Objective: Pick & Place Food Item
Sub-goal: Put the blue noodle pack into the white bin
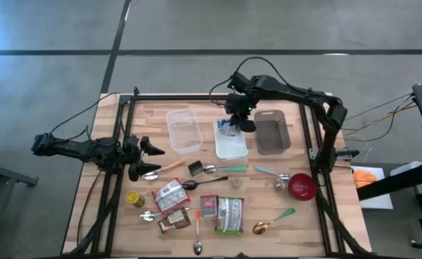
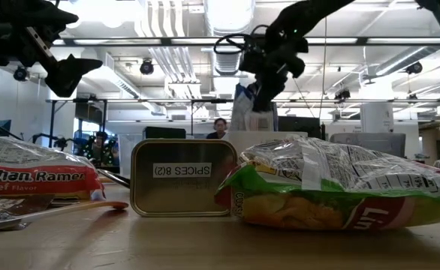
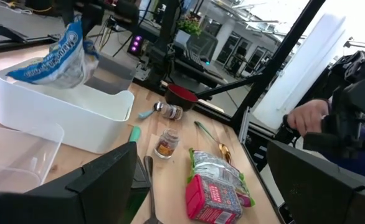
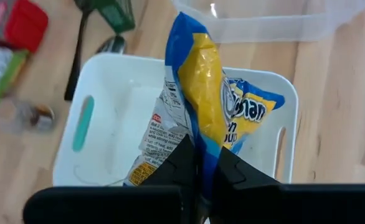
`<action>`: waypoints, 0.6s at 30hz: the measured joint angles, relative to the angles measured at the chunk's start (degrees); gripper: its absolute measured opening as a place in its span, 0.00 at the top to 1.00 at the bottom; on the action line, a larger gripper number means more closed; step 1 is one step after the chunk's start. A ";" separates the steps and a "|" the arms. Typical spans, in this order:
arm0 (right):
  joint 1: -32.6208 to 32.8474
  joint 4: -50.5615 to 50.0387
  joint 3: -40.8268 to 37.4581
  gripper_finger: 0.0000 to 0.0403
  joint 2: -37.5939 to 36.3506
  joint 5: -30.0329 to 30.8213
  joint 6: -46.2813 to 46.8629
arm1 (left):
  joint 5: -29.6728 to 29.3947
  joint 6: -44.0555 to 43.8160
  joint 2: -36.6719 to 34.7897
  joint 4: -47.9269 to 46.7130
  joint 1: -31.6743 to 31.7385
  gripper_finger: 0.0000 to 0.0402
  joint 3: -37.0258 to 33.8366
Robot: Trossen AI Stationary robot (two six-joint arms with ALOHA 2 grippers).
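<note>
A blue and yellow noodle packet [image 4: 207, 87] hangs over the white bin [image 4: 108, 68] at the table's far middle, with my right gripper [image 4: 205, 155] shut on it. From above, that gripper [image 1: 234, 124] and the packet [image 1: 229, 129] stand over the white bin [image 1: 231, 147]. The left wrist view shows the packet [image 3: 55, 59] above the bin's rim [image 3: 58, 106]. My left gripper [image 1: 147, 160] waits open and level near the table's left edge, with nothing between its fingers. My right gripper pinches the packet's edge [image 4: 200, 140] between its two fingers. The fingers slant down from above. The packet hangs below them, crumpled, over the white bin; whether its lower end touches the bin's floor I cannot tell.
A clear tub [image 1: 183, 129] stands left of the white bin and a grey bin [image 1: 272, 133] right of it. Nearer lie several food packets [image 1: 229, 214], spoons [image 1: 196, 183], a spice tin [image 2: 182, 178] and a red bowl [image 1: 302, 187].
</note>
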 joint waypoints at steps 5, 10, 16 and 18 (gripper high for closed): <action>-0.02 0.32 0.09 0.97 1.80 -0.10 -5.31 | 0.00 0.09 0.00 0.00 0.01 0.10 0.00; 0.00 0.65 0.09 0.97 4.86 -0.02 -6.01 | -0.20 0.09 -0.01 0.02 0.04 0.10 0.00; 0.00 0.99 0.72 0.97 8.43 0.71 -5.70 | -0.20 0.09 0.00 -0.01 0.04 0.10 0.00; -0.01 1.06 0.83 0.97 8.80 1.16 -5.73 | -0.22 0.09 -0.02 -0.04 0.04 0.10 0.00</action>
